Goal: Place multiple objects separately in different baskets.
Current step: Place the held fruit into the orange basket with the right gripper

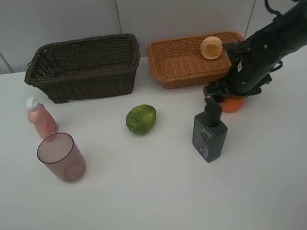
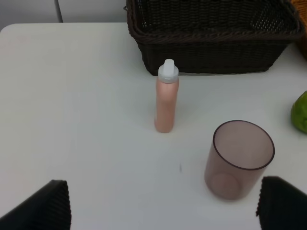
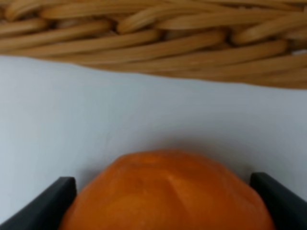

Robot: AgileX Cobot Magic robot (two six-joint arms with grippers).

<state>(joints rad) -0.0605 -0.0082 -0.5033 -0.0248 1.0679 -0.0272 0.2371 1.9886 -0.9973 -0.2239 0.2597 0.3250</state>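
The orange (image 1: 232, 104) sits on the white table just in front of the light tan basket (image 1: 164, 70). My right gripper (image 1: 228, 96) is shut on the orange, and the right wrist view shows the orange (image 3: 168, 191) filling the gap between both fingers (image 3: 53, 201). A peach-like fruit (image 1: 211, 47) lies inside the tan basket. The green fruit (image 1: 141, 119) is mid-table and the grey pump bottle (image 1: 208, 133) stands beside my right gripper. The pink bottle (image 2: 166, 103) and mauve cup (image 2: 238, 160) stand ahead of my open, empty left gripper (image 2: 163, 206).
The dark brown basket (image 1: 85, 79) stands at the back left, and no objects show inside it. The tan basket's woven wall (image 3: 153, 43) rises close behind the orange. The table's front half is bare white surface.
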